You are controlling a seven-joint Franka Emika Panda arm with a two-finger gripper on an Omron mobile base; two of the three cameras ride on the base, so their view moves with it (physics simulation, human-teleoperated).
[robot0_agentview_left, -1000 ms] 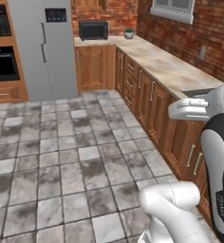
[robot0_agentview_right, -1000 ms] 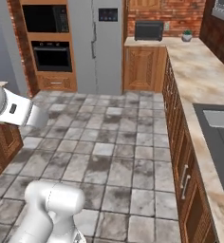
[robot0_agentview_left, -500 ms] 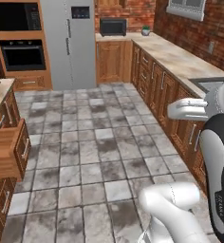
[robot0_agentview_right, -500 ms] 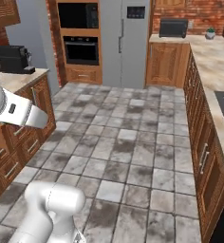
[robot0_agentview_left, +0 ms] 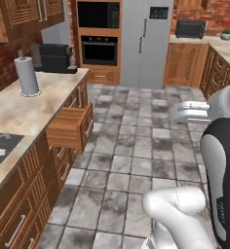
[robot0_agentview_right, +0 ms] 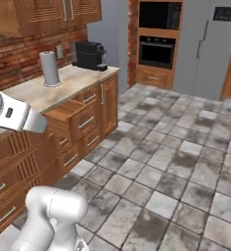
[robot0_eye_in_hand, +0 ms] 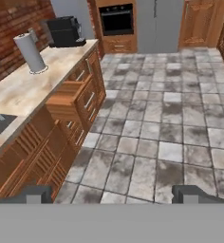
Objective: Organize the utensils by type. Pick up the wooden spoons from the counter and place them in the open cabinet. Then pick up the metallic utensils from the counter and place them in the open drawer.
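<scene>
**A:** Start close in. What is the hand doing?

**B:** The two-finger gripper (robot0_eye_in_hand: 112, 193) has its dark tips standing far apart with nothing between them, aimed down over grey stone floor tiles (robot0_eye_in_hand: 147, 142). It carries nothing.

**A:** And the landmark?

**B:** The open drawer (robot0_eye_in_hand: 71, 100), a shallow box of medium-brown wood with a panelled front and a metal bar handle, sticks out from the cabinet run. It lies ahead of the gripper and off to the left in the hand view, well apart from the tips. Its pull-out direction runs across the aisle, so its front edge juts into the walkway.

**A:** The spoons?

**B:** I cannot make any out. They would be on the beige marble-look counter (robot0_agentview_left: 19, 109) directly above the drawer, but the bare stretch I see holds no slim shape I can identify. Nearer than the drawer, a dark grey stovetop panel (robot0_agentview_left: 0, 148) is set in that slab.

**A:** Beyond the drawer?

**B:** A white paper-towel roll (robot0_agentview_right: 50, 68) stands upright on the counter, then a black coffee machine (robot0_agentview_right: 90, 55) at its far end.

**A:** Room to move?

**B:** The floor right of the drawer is wide open. My judgement: the approach must swing left, keeping clear of the drawer's jutting corner.
</scene>
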